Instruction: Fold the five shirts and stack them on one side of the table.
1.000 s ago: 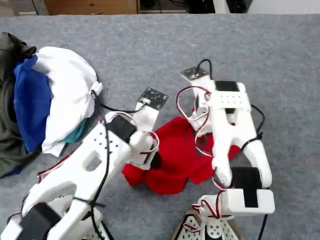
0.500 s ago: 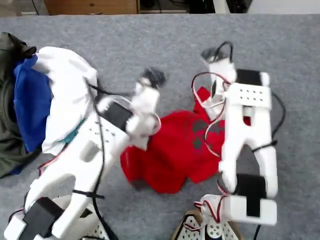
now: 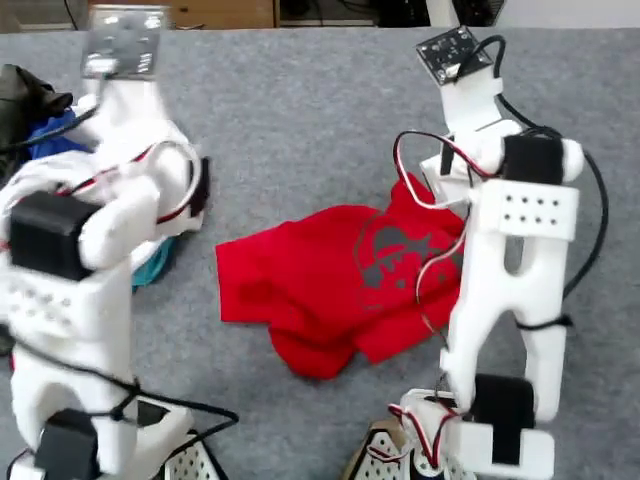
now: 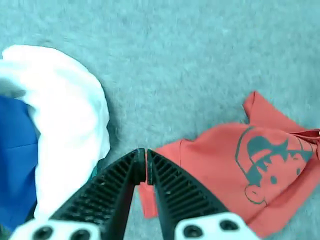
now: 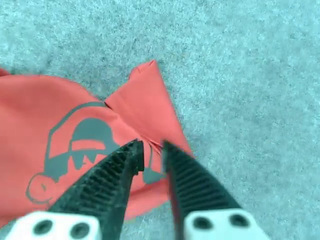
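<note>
Shirts on a grey table (image 3: 300, 110), read on a clock face with 12 o'clock at the far edge in the high view. The red shirt (image 3: 320, 285) lies rumpled at the centre with its dark print (image 3: 385, 260) facing up. One sleeve (image 3: 415, 200) points toward 1 o'clock, and the hem is bunched toward 6 o'clock.

At 9 to 10 o'clock from it sits a loose heap. It holds a white shirt (image 4: 65, 120), a blue shirt (image 4: 15, 160) against it, a dark green garment (image 3: 25, 85) at the table's edge, and a strip of teal cloth (image 3: 155, 268) at the heap's near side.

The left arm (image 3: 80, 260) stands over this heap. The left gripper (image 4: 146, 164) is clenched with its fingertips pressed together and nothing between them. In its wrist view it is seen against bare table, in the gap between the white shirt and the red shirt's nearest corner.

The right arm (image 3: 510, 260) stands at 3 o'clock of the red shirt, with its wrist out past the sleeve toward 1 o'clock. The right gripper (image 5: 151, 149) has its fingers slightly parted and grasps nothing. In its wrist view it is poised over the spot where the sleeve meets the body, just beside the print.
</note>
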You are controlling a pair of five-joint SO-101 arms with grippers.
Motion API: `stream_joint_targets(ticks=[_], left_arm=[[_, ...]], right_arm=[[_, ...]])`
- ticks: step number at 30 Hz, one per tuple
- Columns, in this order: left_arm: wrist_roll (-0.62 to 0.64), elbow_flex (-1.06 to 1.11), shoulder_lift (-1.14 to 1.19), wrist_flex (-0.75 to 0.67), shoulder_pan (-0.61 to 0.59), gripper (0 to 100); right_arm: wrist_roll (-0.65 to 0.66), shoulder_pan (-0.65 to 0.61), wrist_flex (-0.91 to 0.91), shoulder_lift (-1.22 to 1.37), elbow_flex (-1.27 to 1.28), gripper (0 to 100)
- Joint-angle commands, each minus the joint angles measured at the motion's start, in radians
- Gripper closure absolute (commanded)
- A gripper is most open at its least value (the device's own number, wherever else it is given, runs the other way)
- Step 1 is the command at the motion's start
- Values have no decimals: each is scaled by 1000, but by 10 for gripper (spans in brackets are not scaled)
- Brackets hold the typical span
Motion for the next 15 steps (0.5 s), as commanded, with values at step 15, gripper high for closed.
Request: stream_joint_targets(ticks=[15], left_arm=[[-6, 466, -61, 9, 87, 979]], right_arm=[[123, 165, -172, 575, -39, 767]])
